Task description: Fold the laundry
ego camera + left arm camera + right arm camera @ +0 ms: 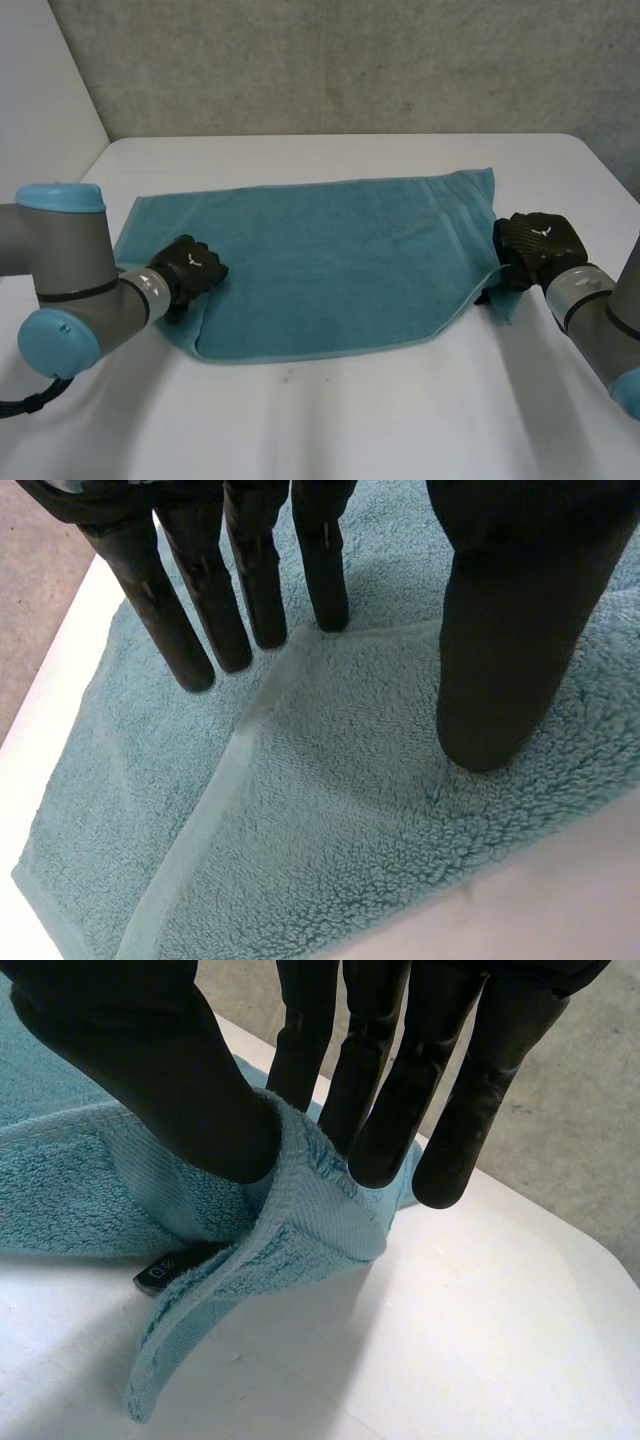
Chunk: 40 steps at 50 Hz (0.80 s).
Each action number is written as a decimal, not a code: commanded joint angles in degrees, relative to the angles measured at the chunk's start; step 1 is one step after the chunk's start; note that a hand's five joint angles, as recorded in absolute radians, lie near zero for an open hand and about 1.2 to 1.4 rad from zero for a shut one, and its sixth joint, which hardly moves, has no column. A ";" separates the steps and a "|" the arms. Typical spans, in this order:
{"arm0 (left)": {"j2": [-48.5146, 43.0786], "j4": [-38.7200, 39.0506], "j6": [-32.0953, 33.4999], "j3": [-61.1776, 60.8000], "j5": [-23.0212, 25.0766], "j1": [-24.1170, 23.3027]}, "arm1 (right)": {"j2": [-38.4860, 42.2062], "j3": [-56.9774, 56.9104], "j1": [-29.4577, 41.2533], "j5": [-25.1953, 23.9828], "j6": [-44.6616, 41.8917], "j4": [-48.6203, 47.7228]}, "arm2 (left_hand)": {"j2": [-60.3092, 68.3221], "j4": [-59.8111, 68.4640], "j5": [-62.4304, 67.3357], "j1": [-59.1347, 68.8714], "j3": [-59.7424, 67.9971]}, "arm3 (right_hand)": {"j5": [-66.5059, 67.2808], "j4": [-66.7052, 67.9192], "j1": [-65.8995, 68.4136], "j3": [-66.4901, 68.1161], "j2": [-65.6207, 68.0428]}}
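A teal towel (320, 260) lies across the white table (350, 420), folded so a top layer covers a lower one. My left hand (188, 270) rests on the towel's left end. In the left wrist view its hand (500, 630) is open: the straight fingers (205, 610) touch the lower layer beside the top layer's hem, and the thumb presses on the top layer of the towel (350, 810). My right hand (535, 245) is at the towel's right edge. There the hand (150, 1060) pinches a lifted fold of towel (310, 1200) between thumb and straight fingers.
A grey wall (350, 60) stands behind the table's far edge. A small dark tag (160, 1275) peeks out under the raised cloth by my right hand. Bare white tabletop stretches in front of the towel.
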 commanded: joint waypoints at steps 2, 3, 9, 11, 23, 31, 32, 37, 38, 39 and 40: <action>0.10 -0.38 0.05 0.41 -0.15 -0.01 | 0.00 -0.01 0.00 -0.09 0.01 0.08 | 12.60 12.59 12.54 11.71 12.64 | 13.25 11.79 23.47 12.14 12.42; 0.10 -0.47 0.05 0.41 -0.15 -0.01 | 0.00 -0.01 0.00 -0.09 0.01 -0.01 | 11.60 11.59 11.54 10.71 11.64 | 13.25 11.79 23.47 12.14 12.42; 0.02 -0.47 0.13 0.41 -0.15 -0.01 | -0.09 -0.01 0.00 -0.09 0.01 0.08 | 6.41 6.40 6.35 5.52 6.45 | 13.25 11.79 23.47 12.14 12.42; 0.01 -0.47 0.14 0.41 -0.15 -0.01 | 0.00 -0.01 0.00 -0.09 0.01 0.08 | 5.38 5.36 5.32 4.49 5.41 | 13.25 11.79 23.47 12.14 12.42; 0.45 0.23 0.40 -0.56 -1.03 0.25 | -0.09 -0.10 -0.09 0.26 0.01 0.17 | 43.93 43.92 43.88 43.05 43.97 | 13.25 11.79 23.47 12.14 12.42; 5.10 1.54 0.22 -3.19 -6.12 1.13 | -0.35 -0.71 -0.53 0.61 0.10 0.60 | 47.40 47.38 47.34 46.51 47.43 | 13.25 11.79 23.47 12.14 12.42; 5.11 1.55 0.22 -3.20 -6.13 1.13 | -0.35 -0.72 -0.53 0.61 0.10 0.61 | 47.40 47.38 47.34 46.51 47.43 | 13.25 11.79 23.47 12.14 12.42; 10.03 4.27 -0.22 -7.59 -7.71 1.66 | -1.06 -1.24 -0.70 0.70 0.19 1.13 | 47.40 47.38 47.34 46.51 47.43 | 13.25 11.79 23.47 12.14 12.42; 11.77 4.97 -0.56 -9.33 -7.45 2.35 | -1.40 -1.24 -0.70 0.70 0.19 1.13 | 47.40 47.38 47.34 46.51 47.43 | 13.25 11.79 23.47 12.14 12.42; 13.44 5.59 -0.65 -10.92 -7.10 3.41 | -1.84 -1.24 -0.70 0.70 0.19 1.13 | 47.40 47.38 47.34 46.51 47.43 | 13.25 11.79 23.47 12.14 12.42; 13.46 5.59 -0.66 -10.93 -7.10 3.42 | -1.85 -1.24 -0.70 0.70 0.19 1.13 | 47.40 47.38 47.34 46.51 47.43 | 13.25 11.79 23.47 12.14 12.42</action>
